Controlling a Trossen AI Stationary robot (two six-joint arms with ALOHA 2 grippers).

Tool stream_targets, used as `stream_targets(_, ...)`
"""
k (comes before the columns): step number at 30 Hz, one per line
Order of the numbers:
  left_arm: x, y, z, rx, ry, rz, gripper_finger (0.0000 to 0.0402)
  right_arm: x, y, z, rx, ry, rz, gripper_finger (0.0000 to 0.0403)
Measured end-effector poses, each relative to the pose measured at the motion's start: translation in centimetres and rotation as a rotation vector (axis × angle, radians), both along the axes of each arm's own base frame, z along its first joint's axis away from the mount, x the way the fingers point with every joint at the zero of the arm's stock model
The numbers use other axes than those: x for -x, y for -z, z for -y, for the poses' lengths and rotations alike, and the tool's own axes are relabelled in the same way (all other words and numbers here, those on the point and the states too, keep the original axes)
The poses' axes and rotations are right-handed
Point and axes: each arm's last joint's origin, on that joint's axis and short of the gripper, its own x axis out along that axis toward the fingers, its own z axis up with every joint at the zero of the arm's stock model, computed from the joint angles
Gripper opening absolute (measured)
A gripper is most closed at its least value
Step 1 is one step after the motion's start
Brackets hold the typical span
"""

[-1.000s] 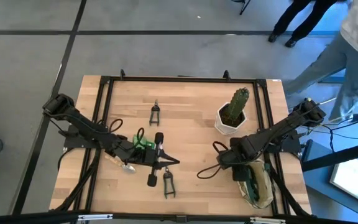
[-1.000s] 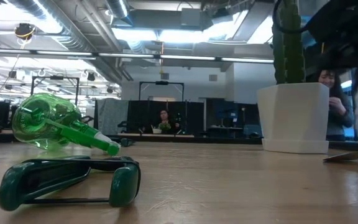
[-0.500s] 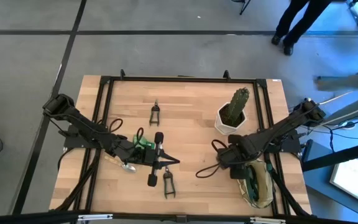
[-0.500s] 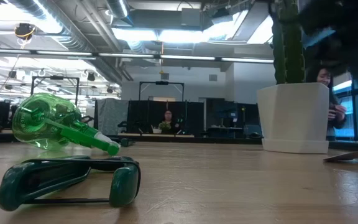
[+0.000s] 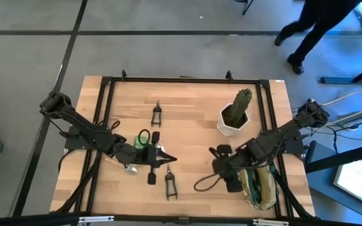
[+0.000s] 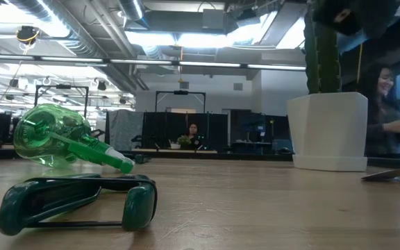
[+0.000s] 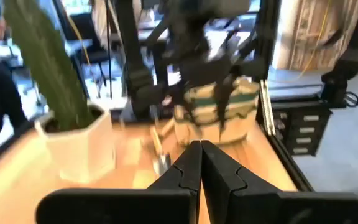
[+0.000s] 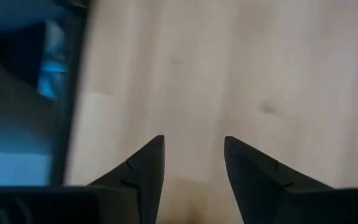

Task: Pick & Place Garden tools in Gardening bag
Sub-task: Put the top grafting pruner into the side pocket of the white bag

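The green spray bottle [image 5: 144, 142] [image 6: 60, 142] lies on its side at the table's left middle. Just to its right my left gripper [image 5: 170, 159] [image 7: 200, 163] hangs shut and holds nothing. One pair of pruning shears [image 5: 157, 114] lies farther back. A green-handled pair [image 5: 170, 186] [image 6: 75, 201] lies near the front. A trowel [image 5: 128, 167] lies under my left arm. The gardening bag [image 5: 261, 188] [image 7: 220, 113] stands at the near right corner. My right gripper [image 5: 222, 168] [image 8: 192, 163] hangs open to the bag's left, over bare wood.
A cactus in a white pot [image 5: 234, 118] [image 6: 328, 132] stands at the far right of the table. A second trowel's blade [image 6: 393, 173] lies flat near the bag. A black frame [image 5: 187, 79] borders the tabletop. A person [image 5: 322, 25] walks beyond the far right corner.
My right gripper has risen and swung away from the bag toward the table's left and near edge, tipping more steeply downward; it stays open. My left gripper has turned a little in place, still shut.
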Motion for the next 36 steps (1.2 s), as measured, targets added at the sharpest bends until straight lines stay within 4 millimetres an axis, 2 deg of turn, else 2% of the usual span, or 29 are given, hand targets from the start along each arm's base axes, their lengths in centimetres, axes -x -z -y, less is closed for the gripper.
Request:
stream_targets(7, 1.3, -0.4, 1.3, 0.003, 0.057, -0.007, 0.0002, -0.1, -0.8, -2.7, -0.107, -0.101, 0.150, 0.0167)
stream_targets(12, 1.7, -0.4, 1.7, -0.021, 0.023, -0.003, 0.0008, 0.2, -0.4, -3.4, 0.013, -0.073, 0.240, 0.0167)
stream_targets(15, 1.7, -0.4, 1.6, -0.024, -0.004, 0.000, 0.0008, 0.4, 0.8, -3.4, 0.092, 0.001, 0.264, 0.0167)
stream_targets(20, 1.7, -0.4, 1.4, -0.030, -0.048, 0.003, 0.0006, -0.1, 2.7, -3.6, 0.109, 0.021, 0.283, 0.0167)
stream_targets(29, 1.2, -0.2, 0.8, -0.026, -0.099, -0.005, 0.0006, -0.3, 3.2, -3.0, 0.130, 0.028, 0.291, 0.0167)
stream_targets(32, 0.7, 0.2, 0.5, -0.016, -0.120, -0.011, 0.0006, 0.4, 3.0, -2.9, 0.151, 0.034, 0.315, 0.0167)
stream_targets(36, 0.0, 0.7, 0.0, -0.002, -0.148, -0.018, 0.0006, 1.8, 4.3, -2.1, 0.117, 0.048, 0.388, 0.0167)
